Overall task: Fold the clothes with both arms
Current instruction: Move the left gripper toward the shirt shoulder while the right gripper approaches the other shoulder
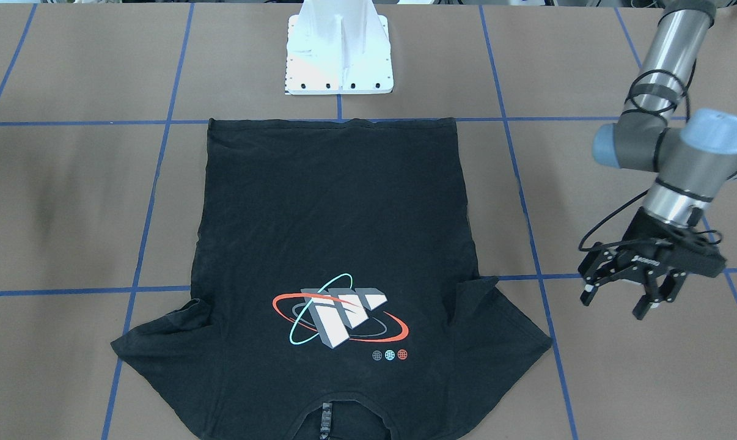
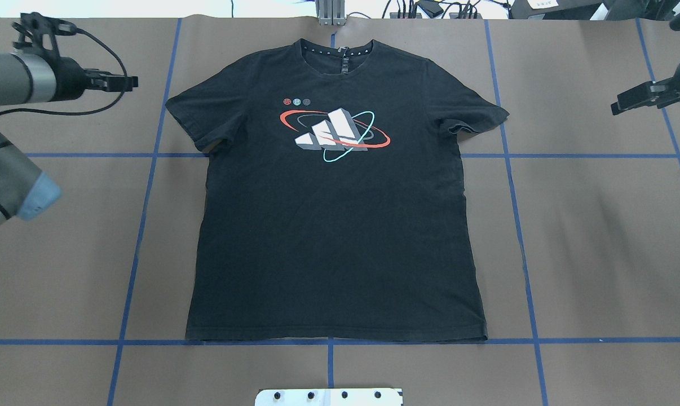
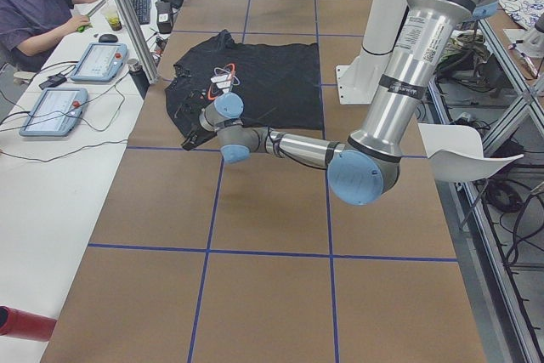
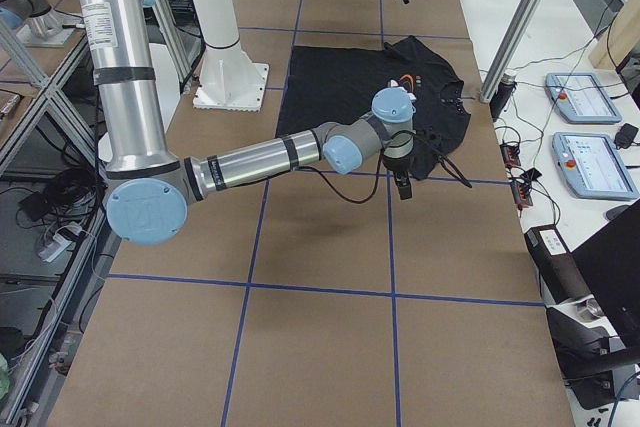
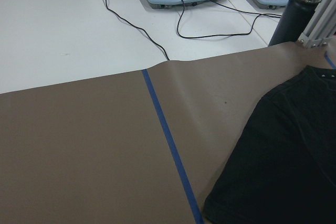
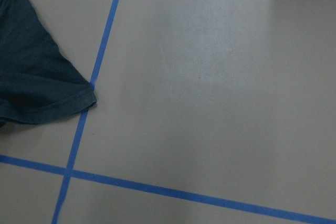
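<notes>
Black T-shirt (image 1: 332,232) flat, logo (image 1: 341,315) up

The desk (image 2: 599,254) wears a brown covering, paper by the look of it, crossed into a grid by blue tape lines (image 2: 142,225). A black T-shirt (image 2: 334,237) lies flat at its centre, logo up, with the collar toward 12 o'clock in the overhead view. The white pedestal base (image 2: 329,396) sits at 6 o'clock, near the hem but apart from it.
</notes>
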You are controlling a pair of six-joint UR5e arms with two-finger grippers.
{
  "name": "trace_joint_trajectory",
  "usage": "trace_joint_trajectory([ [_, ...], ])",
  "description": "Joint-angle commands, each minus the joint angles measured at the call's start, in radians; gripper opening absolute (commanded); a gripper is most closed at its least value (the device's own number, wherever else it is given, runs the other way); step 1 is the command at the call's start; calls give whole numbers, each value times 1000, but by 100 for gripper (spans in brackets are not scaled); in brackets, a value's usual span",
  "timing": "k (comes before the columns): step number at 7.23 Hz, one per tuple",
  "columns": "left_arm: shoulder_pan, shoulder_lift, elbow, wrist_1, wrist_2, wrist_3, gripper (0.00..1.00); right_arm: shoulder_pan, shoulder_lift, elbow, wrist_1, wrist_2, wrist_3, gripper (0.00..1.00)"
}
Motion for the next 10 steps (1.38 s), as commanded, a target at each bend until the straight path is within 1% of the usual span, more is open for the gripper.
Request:
trace_joint_trajectory([
  [1, 74, -73, 102, -17, 86, -143, 100, -36, 30, -59, 71, -29, 54, 100],
  [2, 105, -106, 148, -15, 150, -195, 100, -36, 30, -58, 71, -27, 54, 100],
  [3, 131, -125, 175, -12, 192, -204, 99, -37, 32, -59, 71, -27, 54, 100],
  [4, 133, -125, 178, -14, 200, -202, 90, -37, 32, -58, 71, -27, 54, 100],
  [6, 133, -139, 196, -14, 208, -202, 82, -39, 32, -58, 71, -29, 54, 100],
  [8, 133, -159, 227, -15, 209, -202, 71, -39, 32, -59, 71, -29, 54, 100],
  [10, 133, -160, 242, -15, 223, -197, 71, -40, 32, -59, 71, -29, 54, 100],
])
